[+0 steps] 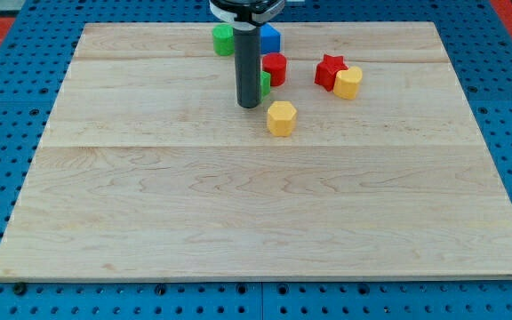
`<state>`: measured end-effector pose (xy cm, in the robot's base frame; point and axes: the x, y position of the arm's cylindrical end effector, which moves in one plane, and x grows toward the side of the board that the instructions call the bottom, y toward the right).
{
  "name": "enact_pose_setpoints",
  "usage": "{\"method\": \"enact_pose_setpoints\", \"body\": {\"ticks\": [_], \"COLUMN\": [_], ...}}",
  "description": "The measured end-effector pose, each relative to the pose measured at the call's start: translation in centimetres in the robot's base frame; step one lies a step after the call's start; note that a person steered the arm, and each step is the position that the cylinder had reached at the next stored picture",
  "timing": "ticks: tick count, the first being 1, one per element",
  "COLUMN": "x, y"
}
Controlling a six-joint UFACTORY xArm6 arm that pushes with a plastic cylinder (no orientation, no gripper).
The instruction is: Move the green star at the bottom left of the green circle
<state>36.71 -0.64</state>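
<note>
With no fingers, our tip (249,105) touches the half-hidden green star (264,84), risking shoving the red block (275,68) beside it.

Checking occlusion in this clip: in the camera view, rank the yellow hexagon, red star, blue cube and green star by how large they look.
1. Yellow hexagon, red star: look alike
2. Blue cube, partly hidden by the rod
3. Green star, only a sliver beside my tip

Dark grey straight rod, my tip (250,106) blunt; white/black mount up top.
</note>
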Motion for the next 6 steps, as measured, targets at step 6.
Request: {"method": "enact_pose_setpoints", "body": {"ticks": [6], "x": [-5.9], "y": [-4.0]}}
